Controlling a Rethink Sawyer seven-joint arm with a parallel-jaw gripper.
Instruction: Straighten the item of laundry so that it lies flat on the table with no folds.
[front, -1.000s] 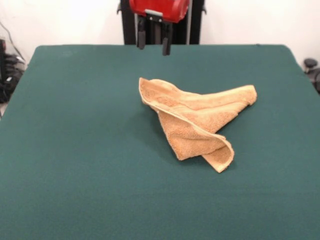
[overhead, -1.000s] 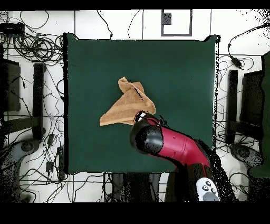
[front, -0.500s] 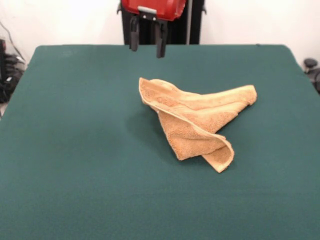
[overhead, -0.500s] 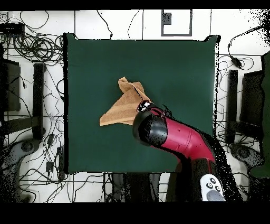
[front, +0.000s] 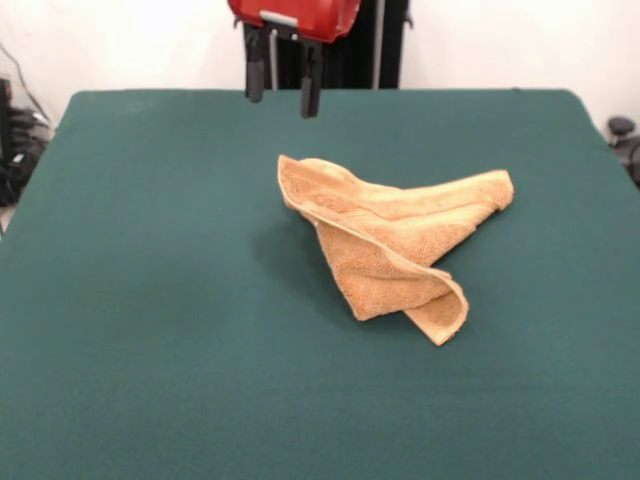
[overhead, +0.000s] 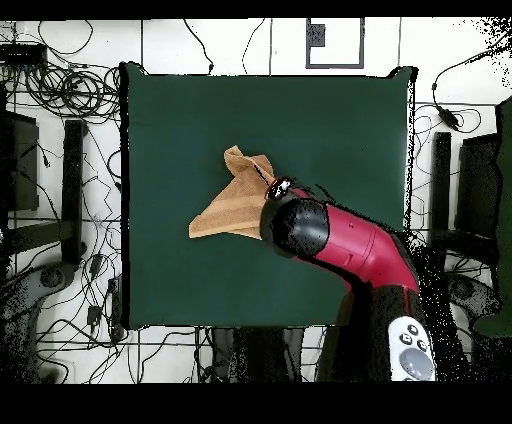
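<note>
Crumpled tan-orange terry towel (front: 393, 238) on dark green felt table (front: 150, 300); red two-fingered gripper (front: 283, 88) above, black fingers parted, empty

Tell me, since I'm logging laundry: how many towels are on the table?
1: the tan-orange towel lies crumpled near the middle of the green table. Nothing suggests another beneath it.

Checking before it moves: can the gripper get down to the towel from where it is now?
Probably yes. The gripper hangs open above the table, apart from the towel, which lies crumpled in the open with nothing on it or beside it to block a descent.
</note>
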